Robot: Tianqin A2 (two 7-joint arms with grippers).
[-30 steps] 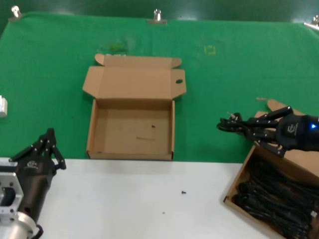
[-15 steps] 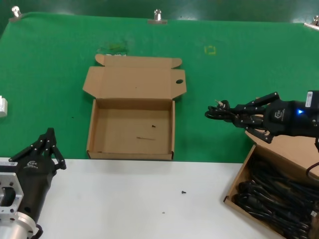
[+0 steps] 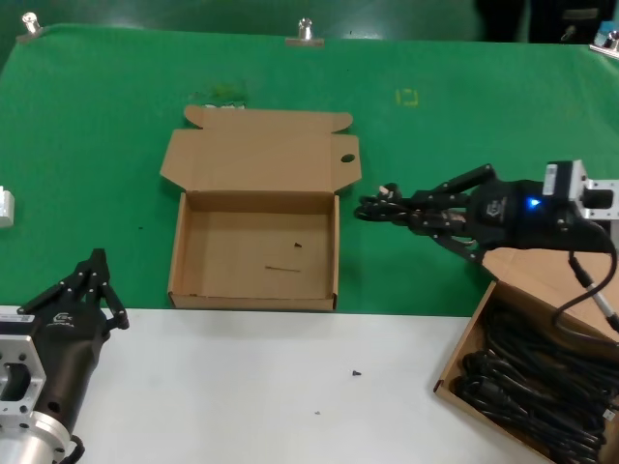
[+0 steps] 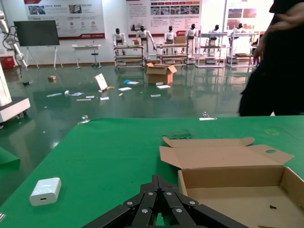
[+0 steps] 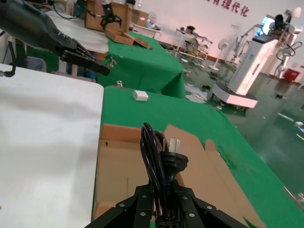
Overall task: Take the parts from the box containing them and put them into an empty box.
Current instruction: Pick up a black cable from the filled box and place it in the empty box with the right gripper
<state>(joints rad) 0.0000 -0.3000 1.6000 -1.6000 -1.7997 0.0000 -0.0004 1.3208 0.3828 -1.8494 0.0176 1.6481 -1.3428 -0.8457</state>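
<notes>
Power cord (image 3: 387, 207), a black looped bundle, is clamped between the fingers of the right gripper (image 3: 418, 215), its long axis roughly level and its plug end (image 5: 174, 152) leading toward the empty box (image 3: 253, 249). The right arm reaches in from the robot's right, low over the green mat (image 3: 97, 135), wrist nearly horizontal. The cord's tip hangs just beside that box's right wall, outside it, with bare mat beneath. That box lies open, its holed lid (image 3: 261, 159) folded back flat. On the near side of the arm, the box of remaining cords (image 3: 522, 377) sits at the table's right edge. The left gripper (image 3: 89, 285) waits low at near left, fingers closed together on nothing
</notes>
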